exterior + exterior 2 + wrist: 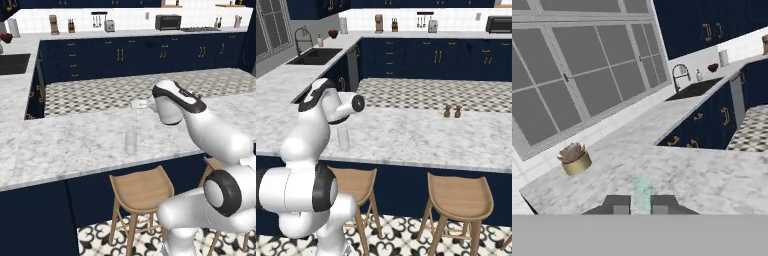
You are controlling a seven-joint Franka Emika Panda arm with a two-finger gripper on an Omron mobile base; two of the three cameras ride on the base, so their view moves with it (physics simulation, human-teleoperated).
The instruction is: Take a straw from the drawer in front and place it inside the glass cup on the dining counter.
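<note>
While the arm reaches out level over the dining counter (65,145), its gripper (136,104) sits directly above the glass cup (131,142), with the fingers closed on the top end of the straw (135,120). In the left base view the straw hangs straight down as a thin pale line from the gripper to the cup's mouth; whether its lower tip is already inside the glass or just at the rim cannot be told. The cup stands upright on the marble, near the counter's front edge, above a wooden stool (141,192) tucked under the overhang. In the right base view the cup (343,137) shows just below the arm's wrist, which hides the gripper, and the straw is too thin to make out there. Further right along the same counter (421,137), well apart from the cup, stand two small brown shakers (452,111) side by side. In the hand view the two dark fingertips (616,204) stand close together with a faint greenish-clear smear between them, the straw held in the grip. Beyond them lies marble with a small potted plant (574,159) in a gold pot, and farther off a sink (694,89) with an arched tap below large windows (577,75).
</note>
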